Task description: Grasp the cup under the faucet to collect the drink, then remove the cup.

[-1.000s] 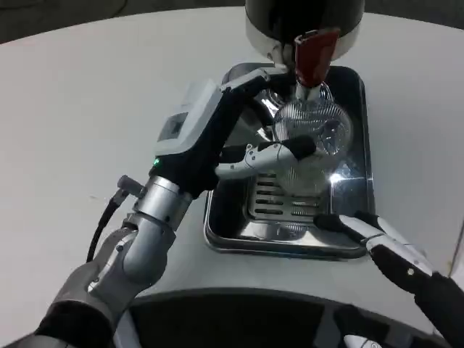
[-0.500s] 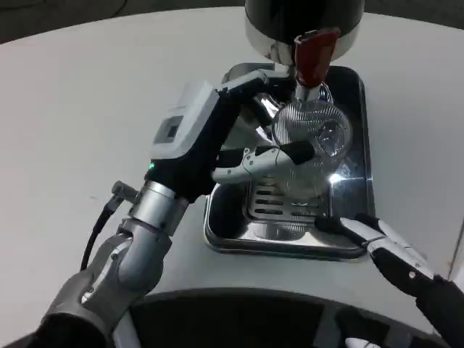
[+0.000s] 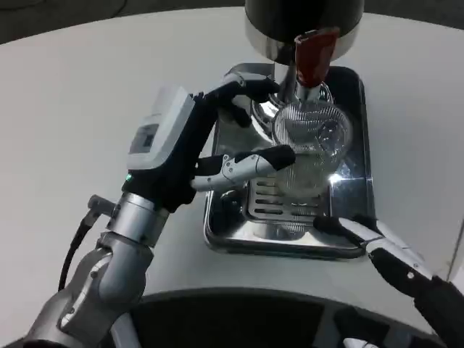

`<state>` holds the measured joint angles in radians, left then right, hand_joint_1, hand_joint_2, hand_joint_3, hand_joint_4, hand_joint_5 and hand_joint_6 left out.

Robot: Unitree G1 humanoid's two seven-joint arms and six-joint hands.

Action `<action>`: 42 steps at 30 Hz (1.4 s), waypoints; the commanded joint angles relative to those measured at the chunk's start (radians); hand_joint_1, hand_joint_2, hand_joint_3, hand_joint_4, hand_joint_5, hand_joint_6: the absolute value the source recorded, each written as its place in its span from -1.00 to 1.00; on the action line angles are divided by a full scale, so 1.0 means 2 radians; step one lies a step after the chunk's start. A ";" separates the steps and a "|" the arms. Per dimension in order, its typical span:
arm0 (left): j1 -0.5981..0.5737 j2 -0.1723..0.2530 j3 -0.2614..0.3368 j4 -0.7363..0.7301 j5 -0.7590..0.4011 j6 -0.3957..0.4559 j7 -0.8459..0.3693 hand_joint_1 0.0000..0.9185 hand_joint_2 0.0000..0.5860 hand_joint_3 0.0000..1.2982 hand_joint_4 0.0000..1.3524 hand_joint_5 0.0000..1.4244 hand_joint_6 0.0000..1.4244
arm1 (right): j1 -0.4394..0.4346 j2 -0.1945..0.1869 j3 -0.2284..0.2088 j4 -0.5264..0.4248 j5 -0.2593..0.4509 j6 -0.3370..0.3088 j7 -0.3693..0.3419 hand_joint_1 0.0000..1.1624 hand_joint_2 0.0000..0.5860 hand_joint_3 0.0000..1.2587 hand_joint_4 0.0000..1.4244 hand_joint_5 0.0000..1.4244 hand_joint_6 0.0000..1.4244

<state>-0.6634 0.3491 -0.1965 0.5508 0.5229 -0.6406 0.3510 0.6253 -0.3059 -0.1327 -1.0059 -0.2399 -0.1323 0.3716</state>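
The left hand [image 3: 217, 134] is spread, holding nothing, just left of the clear cup [image 3: 312, 141], which stands on the steel drip tray [image 3: 225, 232] under the red faucet [image 3: 313, 54]. To grip well it should probably close squarely around the cup's wall. The right hand [image 3: 395, 254], fingers apart, is held near the tray's front edge above the white table [image 3: 87, 94].

Silver forearms, white-and-black left hand [image 3: 190, 138]
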 commanded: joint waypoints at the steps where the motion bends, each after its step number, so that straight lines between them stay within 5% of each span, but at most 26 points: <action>1: 0.023 0.006 0.011 -0.023 -0.004 0.005 -0.006 -0.83 -0.94 -0.30 -0.33 -0.10 -0.11 | 0.005 0.003 0.003 0.003 -0.002 -0.006 -0.005 0.11 0.84 -0.77 -0.87 -1.00 -1.00; 22: 0.052 -0.021 0.067 -0.200 -0.091 0.047 -0.077 -0.77 -0.82 -0.18 -0.17 0.06 -0.06 | 0.007 0.003 0.010 0.004 -0.006 -0.007 -0.007 0.11 0.84 -0.77 -0.87 -1.00 -1.00; 42: 0.025 -0.061 0.069 -0.252 -0.194 0.109 -0.195 -0.70 -0.77 -0.32 -0.49 -0.44 -0.45 | 0.017 0.004 0.003 0.004 -0.001 -0.012 -0.011 0.11 0.84 -0.77 -0.85 -0.99 -1.00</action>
<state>-0.6002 0.2370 -0.0575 0.0645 0.1603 -0.4405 -0.0092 0.6355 -0.3030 -0.1200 -0.9973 -0.2489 -0.1363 0.3570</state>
